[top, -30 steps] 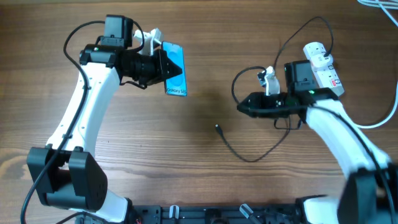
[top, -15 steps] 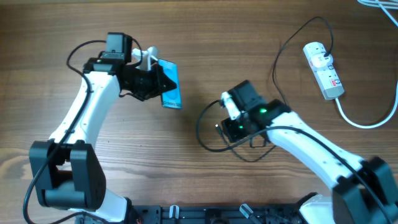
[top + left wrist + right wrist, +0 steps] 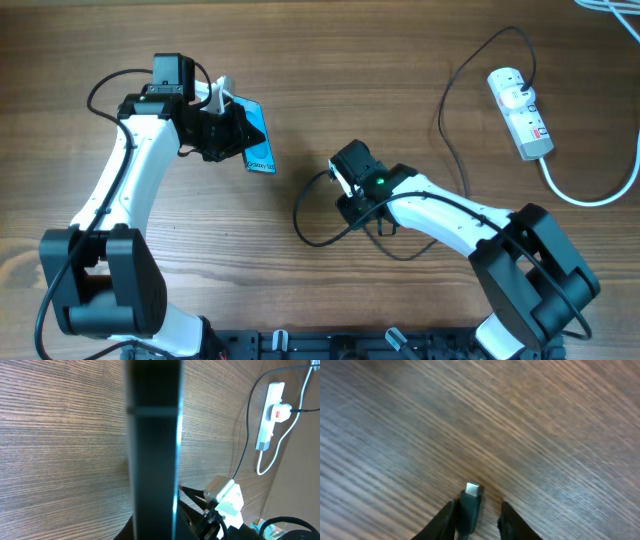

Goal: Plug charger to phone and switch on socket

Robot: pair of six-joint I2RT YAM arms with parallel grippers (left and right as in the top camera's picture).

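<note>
The left gripper point(image 3: 238, 140) is gripping the phone point(image 3: 258, 150) by one edge and holding it tilted over the table point(image 3: 320, 60), screen facing up toward the overhead camera. In the left wrist view the phone point(image 3: 152, 445) is filling the middle as a dark edge-on slab. The fingers themselves are hidden there, so I am judging the clamp from the overhead view, where the jaws look closed on the phone's side.

The right gripper point(image 3: 478, 512) is open around the charger point(image 3: 442, 110) just behind its connector tip point(image 3: 472, 491). The jaws are still part open around the black connector body, and the metal tip is poking out ahead of them, low over the wood. The cable is trailing in a loose loop beneath the right arm and running back up to the socket point(image 3: 521, 112), which is lying well apart at the far right. Its white plug head point(image 3: 281, 410) appears to be sitting in the strip already.

So only one pickup looks done: phone in one gripper, connector not yet held in the other. The two are near each other but not touching, with bare table between them. What remains, as I read it, is gripping the connector, lining the tip up with the phone's port, pushing it home, then reaching over to press the socket's switch. I cannot tell from here whether that switch is on.
</note>
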